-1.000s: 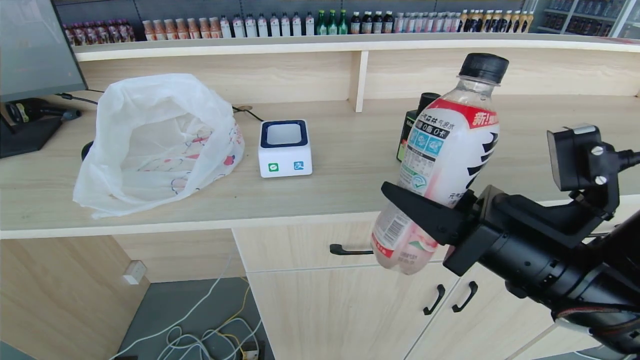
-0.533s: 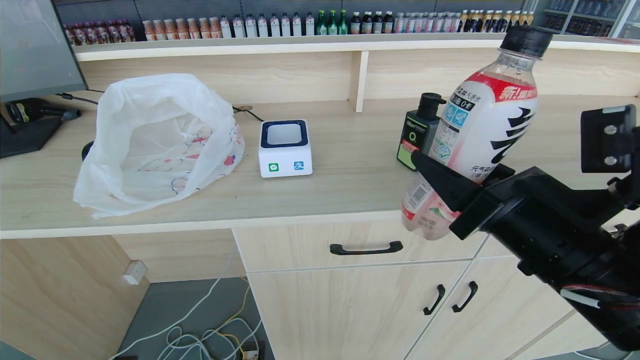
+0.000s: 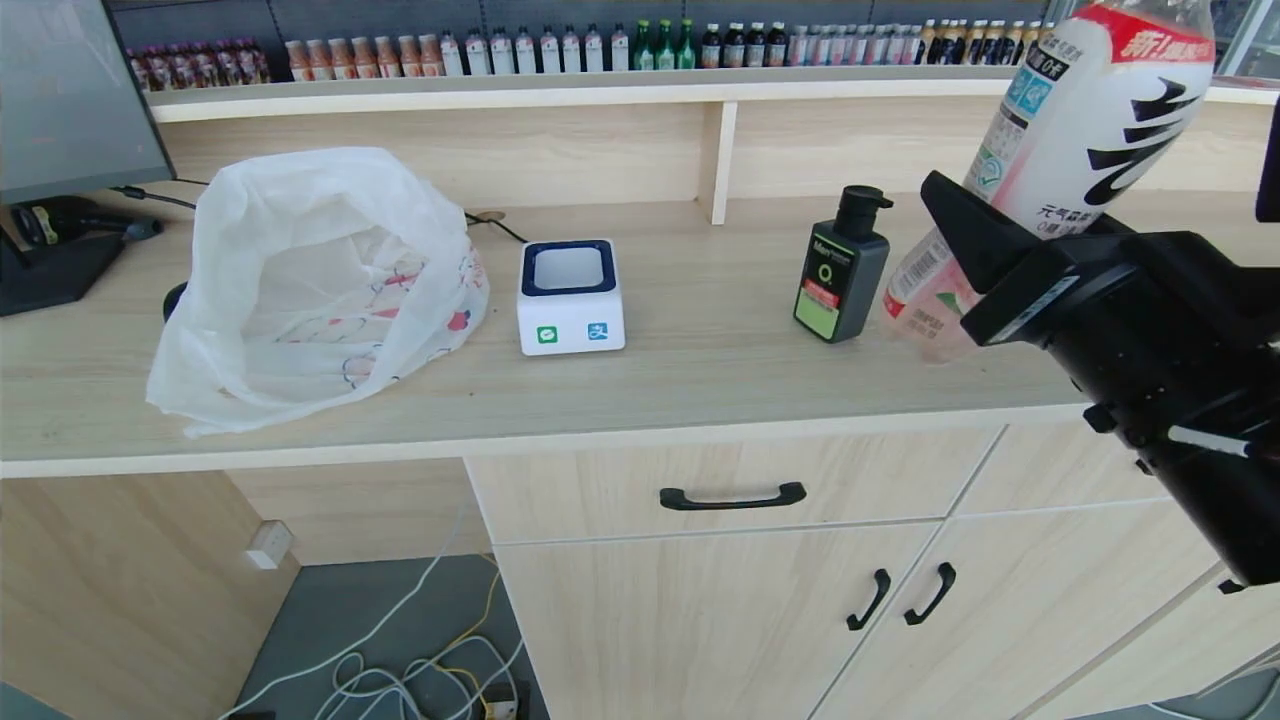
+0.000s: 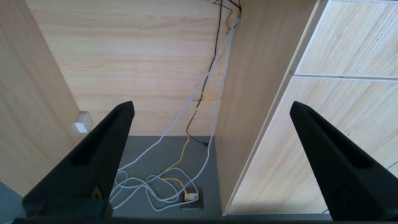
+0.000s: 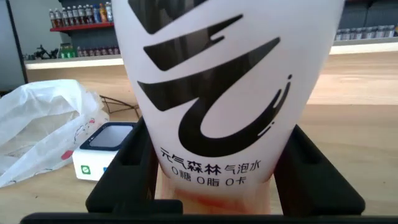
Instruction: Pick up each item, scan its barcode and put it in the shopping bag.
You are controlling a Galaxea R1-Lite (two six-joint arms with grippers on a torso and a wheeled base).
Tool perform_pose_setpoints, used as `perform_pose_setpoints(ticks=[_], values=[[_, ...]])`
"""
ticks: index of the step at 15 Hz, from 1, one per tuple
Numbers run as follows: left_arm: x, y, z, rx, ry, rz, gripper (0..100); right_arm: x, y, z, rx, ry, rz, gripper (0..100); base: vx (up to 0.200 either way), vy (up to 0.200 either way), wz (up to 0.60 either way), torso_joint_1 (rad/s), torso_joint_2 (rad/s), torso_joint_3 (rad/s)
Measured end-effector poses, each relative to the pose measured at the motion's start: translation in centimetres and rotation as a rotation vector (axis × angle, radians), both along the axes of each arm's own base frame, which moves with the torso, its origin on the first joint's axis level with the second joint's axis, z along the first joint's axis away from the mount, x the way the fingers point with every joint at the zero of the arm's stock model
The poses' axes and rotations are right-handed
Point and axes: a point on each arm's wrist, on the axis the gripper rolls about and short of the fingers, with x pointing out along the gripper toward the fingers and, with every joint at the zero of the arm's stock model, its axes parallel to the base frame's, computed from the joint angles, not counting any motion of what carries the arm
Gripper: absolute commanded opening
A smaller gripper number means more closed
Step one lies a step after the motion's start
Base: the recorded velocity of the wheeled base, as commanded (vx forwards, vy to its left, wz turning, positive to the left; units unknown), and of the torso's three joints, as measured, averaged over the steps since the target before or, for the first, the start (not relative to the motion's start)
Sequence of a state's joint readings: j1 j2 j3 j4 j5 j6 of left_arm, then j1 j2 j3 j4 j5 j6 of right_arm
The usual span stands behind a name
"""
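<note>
My right gripper (image 3: 1010,265) is shut on a pink-and-white drink bottle (image 3: 1060,150), held tilted above the counter's right end, its barcode near the bottom facing left. The same bottle (image 5: 230,93) is close up in the right wrist view, between the gripper's fingers (image 5: 121,174). A dark pump bottle (image 3: 842,268) stands on the counter just left of the held bottle. The white scanner box (image 3: 570,296) sits mid-counter, and the white shopping bag (image 3: 310,280) lies open to its left. My left gripper (image 4: 211,162) hangs open below counter level, over floor cables.
The wooden counter (image 3: 700,390) has a raised back shelf with a divider (image 3: 716,160). A monitor (image 3: 70,100) and handheld scanner (image 3: 70,222) sit at far left. Drawers and cabinet doors with black handles (image 3: 732,496) lie below. Cables (image 3: 400,670) trail on the floor.
My right arm has lifted the drink bottle up and to the right, from in front of the cabinet to above the counter, uncovering the pump bottle.
</note>
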State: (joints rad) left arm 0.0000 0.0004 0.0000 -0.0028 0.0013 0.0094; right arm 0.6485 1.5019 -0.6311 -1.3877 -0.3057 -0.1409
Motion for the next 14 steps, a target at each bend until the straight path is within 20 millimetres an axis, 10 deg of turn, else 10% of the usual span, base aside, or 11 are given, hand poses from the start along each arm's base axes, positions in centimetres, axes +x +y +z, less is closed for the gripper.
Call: perform_pose_setpoints(ticks=[14], values=[[0.0, 0.0, 0.0, -0.009, 0.000, 0.000, 100, 1.6, 1.1, 1.5, 0.039, -0.067, -0.012, 0, 0.000, 0.200, 0.00, 0.001, 0.00, 0.003]])
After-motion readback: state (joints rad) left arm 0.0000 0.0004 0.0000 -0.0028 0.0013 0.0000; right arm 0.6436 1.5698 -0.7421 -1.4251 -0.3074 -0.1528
